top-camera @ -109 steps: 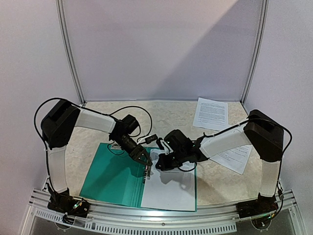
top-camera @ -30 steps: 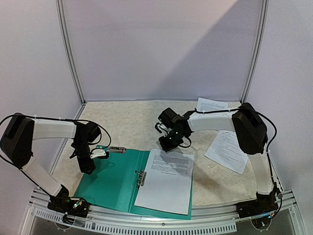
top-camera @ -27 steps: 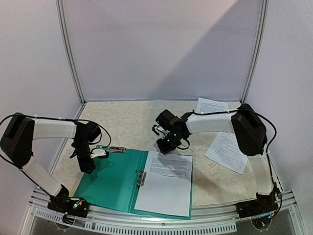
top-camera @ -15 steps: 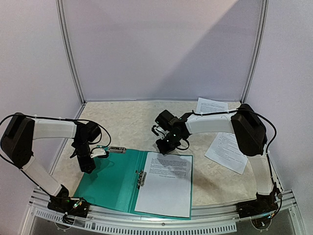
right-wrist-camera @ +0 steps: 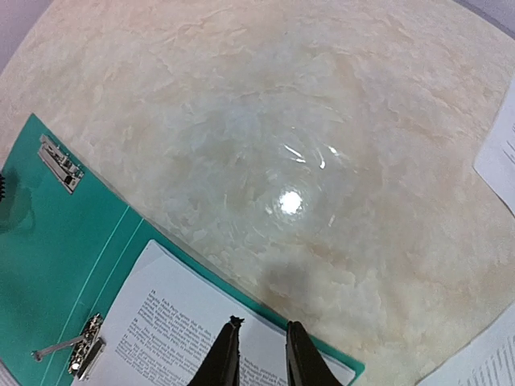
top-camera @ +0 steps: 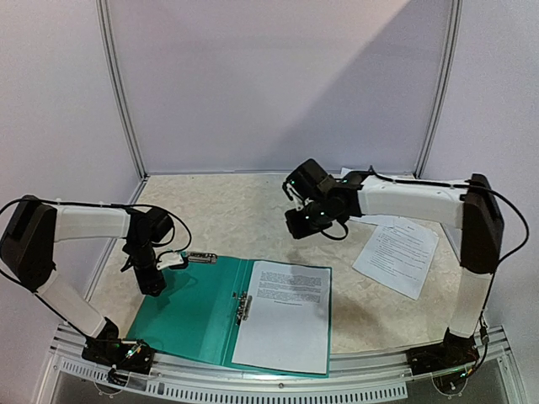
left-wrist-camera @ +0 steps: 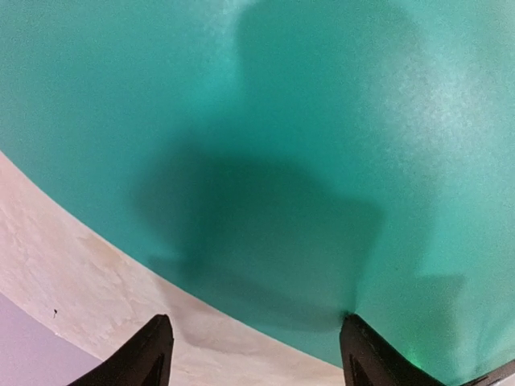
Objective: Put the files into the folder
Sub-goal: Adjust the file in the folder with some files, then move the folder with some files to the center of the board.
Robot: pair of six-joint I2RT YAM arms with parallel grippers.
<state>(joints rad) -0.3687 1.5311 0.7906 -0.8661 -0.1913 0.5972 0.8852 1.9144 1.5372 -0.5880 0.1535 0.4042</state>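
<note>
Table: the pale marbled table (top-camera: pixel 219 210) is lying under both arms, with bare surface showing straight below the right gripper (top-camera: pixel 303 223).
Folder: the teal folder (top-camera: pixel 189 307) is lying open and flat. Its left flap is sitting directly beneath the left gripper (top-camera: pixel 152 282). From the right gripper it is lying nearward and to the left.
Filed sheet: one printed filed sheet (top-camera: pixel 282 316) is resting on the folder's right flap. In the right wrist view its far edge is showing just past the fingertips.
Loose paper: more printed loose paper (top-camera: pixel 400 257) is lying on the table off to the right gripper's right, well apart from the folder. I cannot tell how many sheets there are.
Far sheet: a far sheet (top-camera: pixel 364 178) is peeking out from behind the right arm.
Left gripper: the fingers are spreading wide with nothing between them. The tips are hanging over the flap's outer edge, where green meets table. I cannot tell whether they are touching it.
Right gripper: it is hovering above the table, fingers (right-wrist-camera: pixel 225 358) drawn close with only a slit between them, gripping nothing.
Clip: the metal clip (top-camera: pixel 242 305) is sitting at the spine, to the left gripper's right.
Strip: a small metal strip (top-camera: pixel 200 257) is lying at the left flap's far edge, just beside the left gripper.
</note>
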